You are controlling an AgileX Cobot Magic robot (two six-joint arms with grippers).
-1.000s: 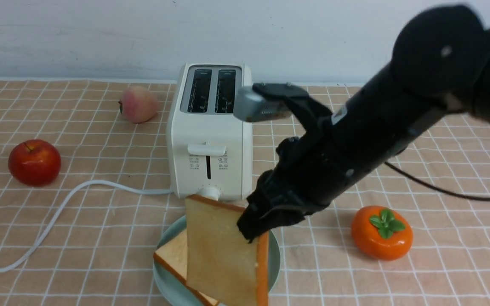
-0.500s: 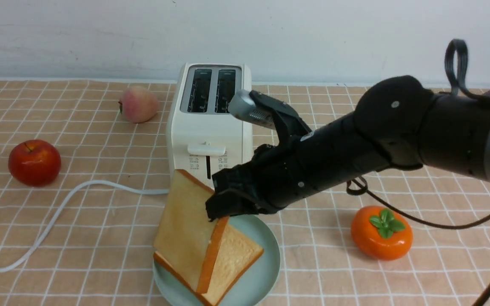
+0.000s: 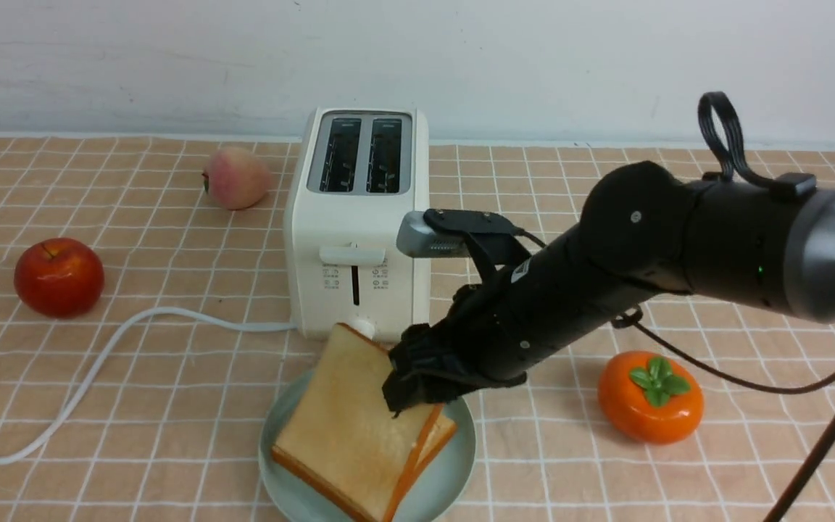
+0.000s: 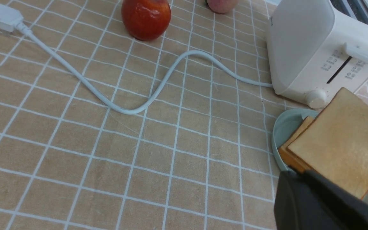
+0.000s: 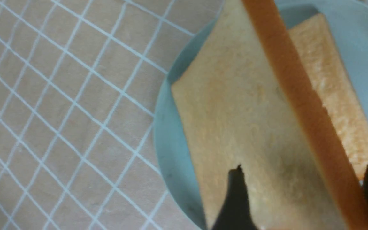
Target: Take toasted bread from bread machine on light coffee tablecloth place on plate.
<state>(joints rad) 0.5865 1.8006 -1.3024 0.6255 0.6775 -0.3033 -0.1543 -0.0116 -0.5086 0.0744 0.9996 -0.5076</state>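
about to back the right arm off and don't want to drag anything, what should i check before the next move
1. Jaws of the right gripper open: ok, they stand apart either side of the orange crust edge of the upper square golden toast slice.
2. Upper slice supported: ok, it leans on the lower toast slice on the round pale teal plate.
3. Its fingertips clear of bread: cannot tell, one overlaps the slice's face.
4. Slots of the boxy cream-white toaster empty: ok.
5. Upper slice inside the plate rim: not ok, a corner pokes out towards the toaster.
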